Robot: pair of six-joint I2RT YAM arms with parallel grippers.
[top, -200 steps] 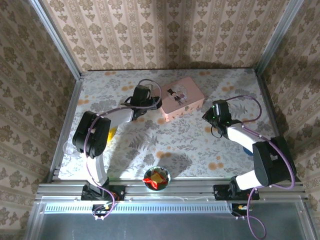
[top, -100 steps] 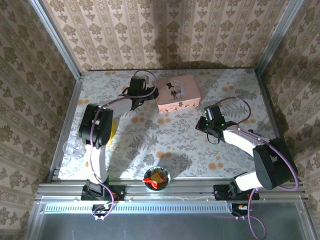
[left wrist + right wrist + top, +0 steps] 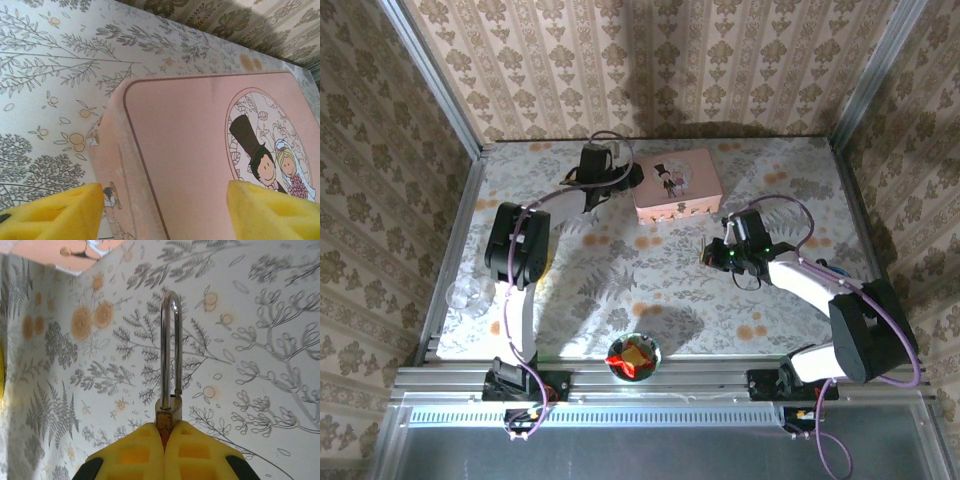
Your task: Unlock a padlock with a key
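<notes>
Right gripper (image 3: 164,432) pinched padlock (image 3: 168,409), lower centre of its wrist view (shackle (image 3: 170,340) pointing up-frame). Left gripper (image 3: 165,215) gaped, pads (image 3: 55,212) apart over tin (image 3: 200,140), upper centre overhead.

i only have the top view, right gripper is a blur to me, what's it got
observer: The right gripper is shut on the padlock, pinching its small brass body.
operator: which way is the loop pointing
observer: The shackle sticks straight out, away from the gripper. I can't tell whether it is locked.
operator: and the left gripper, closed on anything
observer: No, the left gripper is open. Its yellow pads stand wide apart, with a corner of the pink tin between them.
</notes>
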